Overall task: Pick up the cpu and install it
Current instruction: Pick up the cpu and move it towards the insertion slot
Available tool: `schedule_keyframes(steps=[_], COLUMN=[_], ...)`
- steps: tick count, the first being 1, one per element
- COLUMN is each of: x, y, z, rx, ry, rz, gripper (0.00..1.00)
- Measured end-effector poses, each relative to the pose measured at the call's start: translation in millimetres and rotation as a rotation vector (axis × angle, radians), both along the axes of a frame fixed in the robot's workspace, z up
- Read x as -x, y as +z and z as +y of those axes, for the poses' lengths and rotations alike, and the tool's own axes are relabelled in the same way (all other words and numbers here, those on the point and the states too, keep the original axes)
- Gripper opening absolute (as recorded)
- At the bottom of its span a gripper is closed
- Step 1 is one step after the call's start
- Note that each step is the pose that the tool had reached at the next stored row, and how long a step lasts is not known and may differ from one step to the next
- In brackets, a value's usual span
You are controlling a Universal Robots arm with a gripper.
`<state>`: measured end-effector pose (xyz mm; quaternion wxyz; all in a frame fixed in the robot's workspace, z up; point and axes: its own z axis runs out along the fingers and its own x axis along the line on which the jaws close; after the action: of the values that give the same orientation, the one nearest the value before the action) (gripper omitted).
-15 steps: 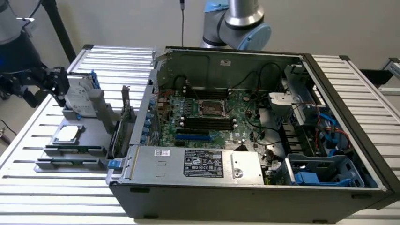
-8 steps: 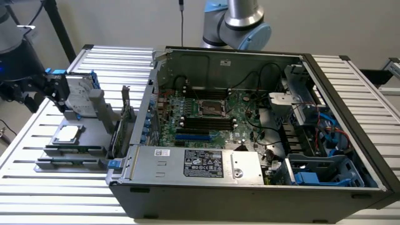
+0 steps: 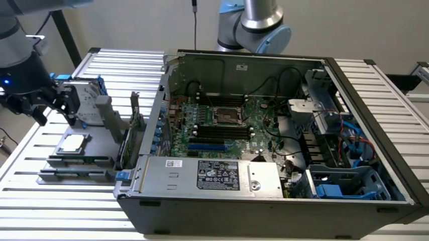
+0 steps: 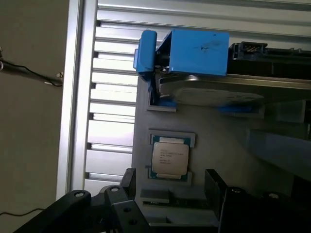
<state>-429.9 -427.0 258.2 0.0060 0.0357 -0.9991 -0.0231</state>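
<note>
The cpu (image 3: 72,144) (image 4: 169,158), a small square chip with a silver top, lies flat in a recess of a grey holder (image 3: 94,145) on the slatted table, at the exterior view's left. My gripper (image 3: 55,115) (image 4: 171,182) hangs above it and slightly behind, open, with nothing between its black fingers (image 4: 129,180). In the wrist view the chip sits just off the fingertips, between their lines. The open computer case (image 3: 268,201) lies to the exterior view's right, its motherboard socket (image 3: 228,116) exposed.
A silver hard drive in a blue bracket (image 3: 84,98) (image 4: 199,46) stands right behind the chip. Upright cards (image 3: 134,130) sit between holder and case. A labelled power-supply box (image 3: 208,175) fills the case's near side. A grey arm joint (image 3: 258,25) rises behind the case.
</note>
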Motion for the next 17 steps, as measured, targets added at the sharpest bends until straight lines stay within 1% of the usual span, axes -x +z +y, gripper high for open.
schedule_keyframes(steps=[4, 17], x=[-3.1, -3.2], y=[-7.3, -30.9], z=[0.0, -0.1], rx=[0.0000, 0.0000], ry=[-0.003, -0.011], rz=[-0.0002, -0.0001], gripper=[0.68, 0.68])
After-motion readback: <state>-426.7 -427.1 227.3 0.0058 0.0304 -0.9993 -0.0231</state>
